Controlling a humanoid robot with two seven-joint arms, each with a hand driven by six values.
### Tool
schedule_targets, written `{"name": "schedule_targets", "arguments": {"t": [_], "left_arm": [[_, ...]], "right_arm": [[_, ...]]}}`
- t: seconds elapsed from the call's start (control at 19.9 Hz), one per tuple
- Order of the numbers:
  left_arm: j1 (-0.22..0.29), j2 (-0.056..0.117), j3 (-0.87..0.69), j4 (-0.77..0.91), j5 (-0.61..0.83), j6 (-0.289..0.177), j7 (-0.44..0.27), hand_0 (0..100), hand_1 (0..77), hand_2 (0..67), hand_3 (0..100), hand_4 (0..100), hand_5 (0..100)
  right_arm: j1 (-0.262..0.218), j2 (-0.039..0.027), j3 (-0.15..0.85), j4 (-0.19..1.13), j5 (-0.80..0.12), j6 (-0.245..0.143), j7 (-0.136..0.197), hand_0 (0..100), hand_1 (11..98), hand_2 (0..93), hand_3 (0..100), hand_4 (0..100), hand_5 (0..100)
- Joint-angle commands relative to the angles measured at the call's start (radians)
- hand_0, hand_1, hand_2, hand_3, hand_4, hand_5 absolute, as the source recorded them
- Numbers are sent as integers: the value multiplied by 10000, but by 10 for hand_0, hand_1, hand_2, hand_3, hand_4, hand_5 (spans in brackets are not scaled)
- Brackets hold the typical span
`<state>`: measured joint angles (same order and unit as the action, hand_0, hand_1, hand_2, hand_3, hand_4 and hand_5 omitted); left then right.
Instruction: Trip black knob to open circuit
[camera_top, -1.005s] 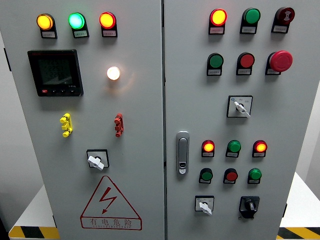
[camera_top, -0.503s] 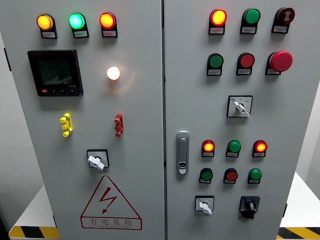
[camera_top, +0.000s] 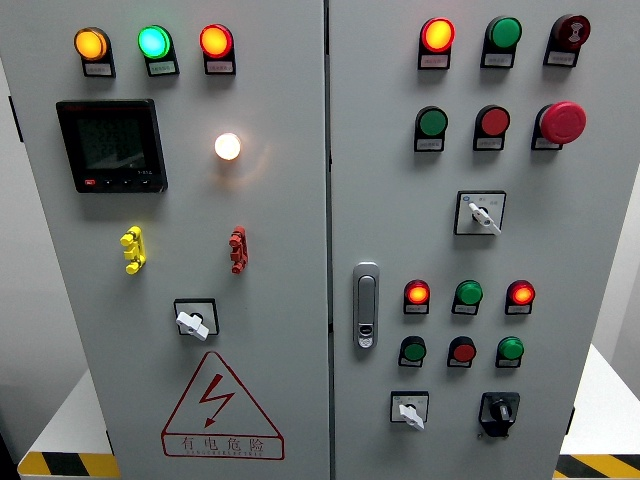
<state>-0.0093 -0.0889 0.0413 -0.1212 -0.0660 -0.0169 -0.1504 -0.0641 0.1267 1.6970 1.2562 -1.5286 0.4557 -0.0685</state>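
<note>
**Black knob waits untouched at the lower right of the cabinet**

The grey control cabinet (camera_top: 280, 240) fills the head view, split by a vertical seam into a left door and a right door (camera_top: 590, 240). Controls sit flush on the doors so they can be reached from the front, grouped in rows: indicator lamps high, push buttons in the middle, rotary switches low.

On the left door sit a dark meter display (camera_top: 111, 145), a lit white lamp (camera_top: 227, 146) and, near the bottom, a red-edged warning triangle (camera_top: 221, 408). A chrome door handle (camera_top: 366, 305) stands just right of the seam.

On the right door a red mushroom stop button (camera_top: 562, 121) juts out at the upper right. Lower down comes the row of small lamps and buttons, then the black knob (camera_top: 499, 411), the task's thing, in the bottom right corner on its black plate. Its pointer appears to sit roughly upright, though at this size I cannot be sure. It is not yet turned by anything.

Just beside it, to the left, is a white selector switch (camera_top: 408, 411); above it a green button (camera_top: 511, 349). Bare panel lies to its right and below, so the freer approach is likely from the lower right.

No robot hand shows in the view, so neither one's opening nor what it holds can be told.
</note>
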Motion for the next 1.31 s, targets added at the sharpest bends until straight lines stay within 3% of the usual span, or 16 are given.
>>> {"name": "schedule_targets", "arguments": {"t": [0.0,0.2,0.3,0.35,0.45,0.65,0.7,0.75,0.8,1.26], "left_arm": [[1,0,1,0,0,0,0,0,32,129,214,67,16],[1,0,1,0,0,0,0,0,32,129,214,67,16],[1,0,1,0,0,0,0,0,31,129,214,67,16],[1,0,1,0,0,0,0,0,31,129,214,67,16],[1,0,1,0,0,0,0,0,31,129,214,67,16],[1,0,1,0,0,0,0,0,31,129,214,67,16],[1,-16,1,0,0,0,0,0,31,129,214,67,16],[1,0,1,0,0,0,0,0,31,129,214,67,16],[1,0,1,0,0,0,0,0,31,129,214,67,16],[1,0,1,0,0,0,0,0,30,129,214,67,16]], "right_arm": [[-49,6,-279,980,38,-368,-52,599,467,13,339,356,483],[58,6,-662,1902,38,-1195,-174,604,483,9,398,449,550],[272,6,-862,2102,38,-1702,-266,610,495,6,473,552,642],[516,6,-878,2103,38,-1902,-312,611,498,5,488,569,654],[1053,6,-863,2087,53,-1995,-556,612,531,2,611,731,768],[1882,36,-970,2057,53,-2440,-910,666,562,0,704,794,869],[2112,6,-1092,1996,68,-2623,-987,687,568,0,743,825,918],[2311,21,-1260,1935,69,-2943,-1018,701,571,0,761,830,942],[2465,-24,-1338,1904,69,-3250,-1033,732,575,0,795,854,998],[2589,-25,-1446,2087,69,-3407,-1125,907,625,0,870,914,1000]]}}
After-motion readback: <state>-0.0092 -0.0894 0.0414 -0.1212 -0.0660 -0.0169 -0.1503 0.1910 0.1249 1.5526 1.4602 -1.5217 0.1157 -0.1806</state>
